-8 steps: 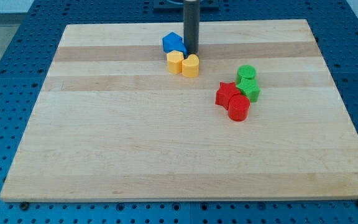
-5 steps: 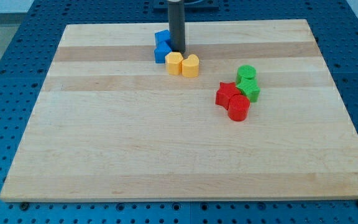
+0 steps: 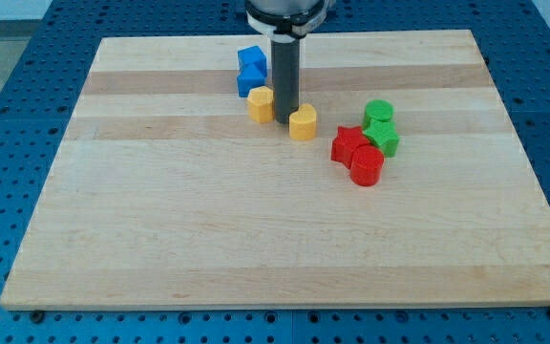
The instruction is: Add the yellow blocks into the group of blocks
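Note:
My tip (image 3: 285,119) stands on the board between two yellow blocks. One yellow block (image 3: 261,103) is just to the tip's left, the other yellow block (image 3: 303,123) is just to its lower right. Right of them is a cluster: a red star block (image 3: 348,144), a red cylinder (image 3: 367,165), a green cylinder (image 3: 378,112) and a green star block (image 3: 383,137). Two blue blocks (image 3: 250,70) sit close together above the left yellow block.
The wooden board (image 3: 256,229) lies on a blue perforated table (image 3: 8,86). The arm's dark rod comes down from the view's top centre.
My tip moved down the view and in between the two yellow blocks, splitting them apart. The right yellow block shifted down and right, toward the red and green cluster.

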Tool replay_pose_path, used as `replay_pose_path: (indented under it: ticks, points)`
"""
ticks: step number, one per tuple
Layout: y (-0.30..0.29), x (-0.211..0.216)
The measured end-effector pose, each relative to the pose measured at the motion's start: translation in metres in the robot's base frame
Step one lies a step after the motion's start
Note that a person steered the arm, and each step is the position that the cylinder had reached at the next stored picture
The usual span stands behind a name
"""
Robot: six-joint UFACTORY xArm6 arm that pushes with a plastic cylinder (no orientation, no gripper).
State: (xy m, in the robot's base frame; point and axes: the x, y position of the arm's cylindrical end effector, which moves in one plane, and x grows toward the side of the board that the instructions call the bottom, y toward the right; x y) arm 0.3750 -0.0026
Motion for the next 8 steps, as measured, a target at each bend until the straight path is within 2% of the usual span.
replay_pose_path:
  ticks: [4,6,7,8]
  points:
    - [0.021,0.031]
    - [0.018,-0.046]
    - [-0.004,-0.071]
    - [-0.043,-0.073]
